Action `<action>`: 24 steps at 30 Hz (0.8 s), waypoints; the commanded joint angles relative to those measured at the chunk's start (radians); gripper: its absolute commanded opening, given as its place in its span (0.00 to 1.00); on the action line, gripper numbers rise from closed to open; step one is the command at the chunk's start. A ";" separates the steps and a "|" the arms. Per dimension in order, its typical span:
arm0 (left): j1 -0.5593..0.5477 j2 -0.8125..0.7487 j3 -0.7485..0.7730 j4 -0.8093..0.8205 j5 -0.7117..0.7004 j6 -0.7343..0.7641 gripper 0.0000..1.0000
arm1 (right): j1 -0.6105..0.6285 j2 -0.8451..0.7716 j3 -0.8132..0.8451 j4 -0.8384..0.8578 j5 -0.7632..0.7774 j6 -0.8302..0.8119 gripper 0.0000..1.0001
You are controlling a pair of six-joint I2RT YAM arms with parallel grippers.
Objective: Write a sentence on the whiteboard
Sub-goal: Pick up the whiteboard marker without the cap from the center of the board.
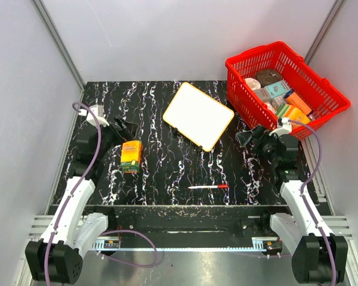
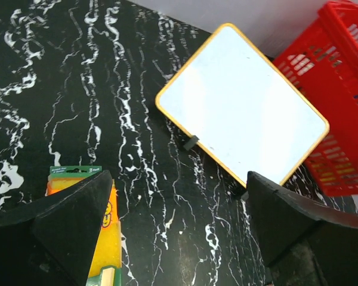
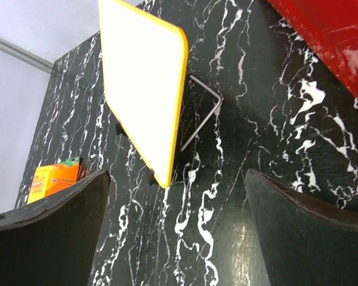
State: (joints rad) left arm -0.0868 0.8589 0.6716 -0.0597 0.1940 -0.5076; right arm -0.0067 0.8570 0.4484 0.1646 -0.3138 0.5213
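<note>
Black counter [image 1: 167, 173] with white marble veining is carrying everything under inspection. Red plastic basket [image 1: 241, 74] is sitting at the far right corner, overhanging the right edge and holding assorted packaged goods.

Left arm [image 1: 77, 196] is reaching up along the left edge of the counter. Its jaws are standing spread wide with nothing between them, and they are pointing toward the centre. Right arm [image 1: 298, 199] is reaching up along the right edge. Its jaws are also standing spread wide and are gripping nothing, just on the near side of the basket.

Whiteboard [image 1: 198, 115] is standing toward the far edge, slightly right of centre and near the basket; whether the two are touching cannot be told. It is turned diagonally to the counter edges. In the right wrist view it is leaning tilted on a bent wire stand [image 3: 203, 116], with two small dark clips bearing its lower rim. Its face is showing plain white inside the orange-yellow rim.

Orange and yellow box [image 1: 131, 156] with a green end is lying flat in the left half, just beside the left jaws. Red-capped white pen [image 1: 207, 187] is lying flat near the near edge, about mid-width, well apart from both jaws and from the whiteboard.
</note>
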 commanded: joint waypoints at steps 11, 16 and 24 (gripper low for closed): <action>-0.446 0.159 0.103 -0.146 -0.022 0.254 0.99 | 0.005 -0.174 0.056 -0.326 -0.133 0.046 1.00; -0.709 0.349 0.192 -0.198 -0.149 0.435 0.99 | 0.082 -0.151 0.036 -0.339 -0.123 0.043 1.00; -0.962 0.708 0.406 -0.304 -0.166 0.622 0.90 | 0.163 -0.007 0.006 -0.261 -0.105 0.072 1.00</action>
State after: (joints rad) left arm -1.0073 1.4437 0.9573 -0.2985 0.0658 -0.0185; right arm 0.1268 0.8032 0.4671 -0.1520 -0.4133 0.5743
